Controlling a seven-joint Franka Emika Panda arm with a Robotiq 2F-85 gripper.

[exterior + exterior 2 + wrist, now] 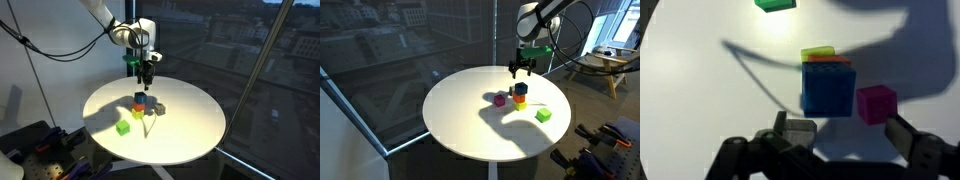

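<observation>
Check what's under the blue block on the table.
The blue block sits on an orange block, which sits on a yellow block. Only the sides of the lower two show; their top faces are covered.

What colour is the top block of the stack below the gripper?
Blue: the blue plastic cube shows best in the wrist view.

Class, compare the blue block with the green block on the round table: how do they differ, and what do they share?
The blue block tops a small stack; the green block lies alone on the table. The blue block sits just below the open claw; the green block lies off to one side. Both are small cube-like blocks.
</observation>
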